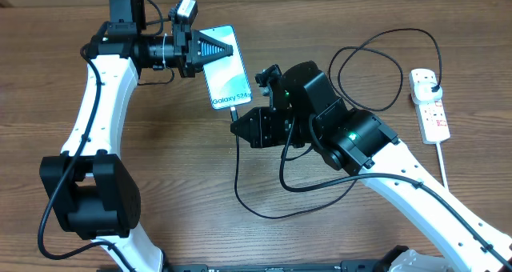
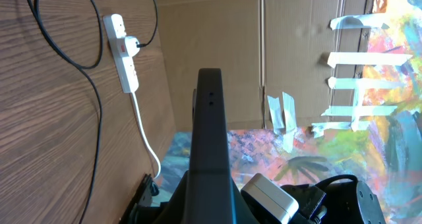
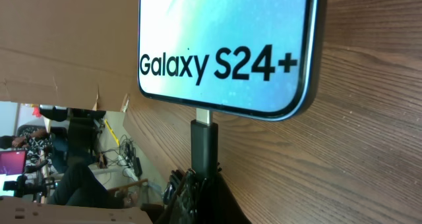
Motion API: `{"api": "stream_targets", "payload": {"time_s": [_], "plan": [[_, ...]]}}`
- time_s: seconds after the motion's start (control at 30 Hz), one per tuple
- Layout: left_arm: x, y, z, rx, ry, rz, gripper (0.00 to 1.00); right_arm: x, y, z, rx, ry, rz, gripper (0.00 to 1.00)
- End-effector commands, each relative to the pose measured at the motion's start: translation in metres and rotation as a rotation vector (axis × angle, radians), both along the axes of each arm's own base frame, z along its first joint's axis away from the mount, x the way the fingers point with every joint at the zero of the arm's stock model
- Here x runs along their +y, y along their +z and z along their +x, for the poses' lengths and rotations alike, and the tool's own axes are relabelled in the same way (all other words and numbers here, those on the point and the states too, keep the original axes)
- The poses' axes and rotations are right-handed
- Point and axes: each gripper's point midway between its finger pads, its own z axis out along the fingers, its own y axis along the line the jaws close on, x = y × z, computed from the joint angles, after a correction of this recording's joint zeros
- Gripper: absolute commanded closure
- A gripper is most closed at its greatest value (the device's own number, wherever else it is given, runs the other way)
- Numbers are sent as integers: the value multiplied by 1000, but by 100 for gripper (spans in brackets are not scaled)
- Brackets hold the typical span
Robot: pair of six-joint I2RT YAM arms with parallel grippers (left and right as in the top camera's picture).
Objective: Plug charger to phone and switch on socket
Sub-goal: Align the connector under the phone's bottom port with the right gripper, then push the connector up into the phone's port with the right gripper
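Observation:
The phone point(image 1: 226, 70), its light-blue screen reading "Galaxy S24+", is held up above the wooden table. My left gripper point(image 1: 210, 50) is shut on its far end; in the left wrist view the phone point(image 2: 210, 132) shows edge-on between the fingers. My right gripper point(image 1: 242, 122) is shut on the charger's connector point(image 3: 204, 145), whose metal tip sits at the port in the phone's point(image 3: 224, 46) near edge, a short bit of metal showing. The charger's black cable point(image 1: 240, 188) loops across the table to a white plug point(image 1: 433, 83) in the white socket point(image 1: 432, 112).
The socket point(image 2: 125, 59) lies at the table's right edge, its thick white cord point(image 1: 442, 162) trailing toward the front. A wide loop of black cable point(image 1: 376, 64) lies between my right arm and the socket. Cardboard walls stand beyond the table edge.

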Motion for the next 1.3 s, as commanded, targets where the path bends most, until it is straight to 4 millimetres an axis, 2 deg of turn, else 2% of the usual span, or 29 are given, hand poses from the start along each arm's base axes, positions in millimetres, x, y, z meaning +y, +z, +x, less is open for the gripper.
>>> {"api": "stream_targets", "payload": {"time_s": [0.0,0.67,0.93,1.27], "plan": [[2,14,-4,-27,-16,-32,96,0,3,1,-20,-2,1,96],[2,14,-4,-36,-16,-31,96,-5,8,-1,-30,-7,-1,96],[2,14,-4,-49,-17,-31,96,-8,19,-6,-70,5,12,96],[2,14,-4,-43,-18,-32,96,-10,18,-3,-76,-10,2,96]]}}
